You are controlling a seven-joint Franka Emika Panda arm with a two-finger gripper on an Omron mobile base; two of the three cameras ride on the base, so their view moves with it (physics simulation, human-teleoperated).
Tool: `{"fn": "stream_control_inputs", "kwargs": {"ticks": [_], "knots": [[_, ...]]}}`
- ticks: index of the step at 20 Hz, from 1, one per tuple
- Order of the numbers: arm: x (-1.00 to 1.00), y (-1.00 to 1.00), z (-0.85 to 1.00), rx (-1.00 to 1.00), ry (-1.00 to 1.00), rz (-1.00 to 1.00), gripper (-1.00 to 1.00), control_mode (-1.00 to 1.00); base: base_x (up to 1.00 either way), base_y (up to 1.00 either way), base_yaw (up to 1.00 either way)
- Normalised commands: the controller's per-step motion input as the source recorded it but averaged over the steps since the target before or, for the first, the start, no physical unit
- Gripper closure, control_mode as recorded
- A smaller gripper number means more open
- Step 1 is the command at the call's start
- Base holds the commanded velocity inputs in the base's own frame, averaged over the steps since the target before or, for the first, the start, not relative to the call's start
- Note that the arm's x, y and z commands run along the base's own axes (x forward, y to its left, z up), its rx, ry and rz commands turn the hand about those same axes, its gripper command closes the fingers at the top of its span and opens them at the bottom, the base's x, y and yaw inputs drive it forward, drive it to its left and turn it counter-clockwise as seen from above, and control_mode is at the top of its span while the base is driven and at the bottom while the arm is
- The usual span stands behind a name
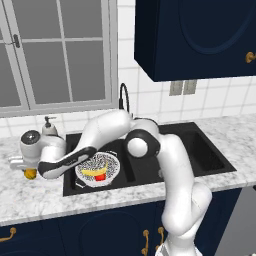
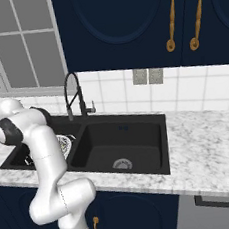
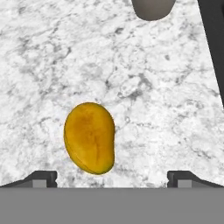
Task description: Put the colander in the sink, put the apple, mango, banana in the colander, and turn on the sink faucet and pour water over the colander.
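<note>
Mango (image 3: pixel 89 138) lies on the marble counter (image 3: pixel 166 109), long axis running away from the spread tool (image 3: pixel 112 177).

Your arm reaches far left, elbow bent, hand pointing down; your gripper (image 3: pixel 111 177) hangs with jaws spread wide, holding nothing.

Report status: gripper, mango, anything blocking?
Gripper open, empty, above mango on the marble counter. Banana and apple already in colander. Nothing in the way.
</note>
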Motion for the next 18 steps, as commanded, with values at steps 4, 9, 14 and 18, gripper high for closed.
{"fn": "stream_control_inputs", "kwargs": {"ticks": [4,9,14,18], "knots": [[0.14,0.01,-0.22,0.04,-0.01,0.04,-1.00,-1.00,0.00,0.00,0.00],[0.31,0.17,-0.08,0.06,0.00,0.07,-1.00,-1.00,0.00,0.00,0.00],[0.30,0.18,-0.09,0.05,0.00,0.07,-1.00,-1.00,0.00,0.00,0.00],[0.24,0.22,-0.15,0.01,0.01,0.03,-1.00,-1.00,0.00,0.00,0.00]]}}
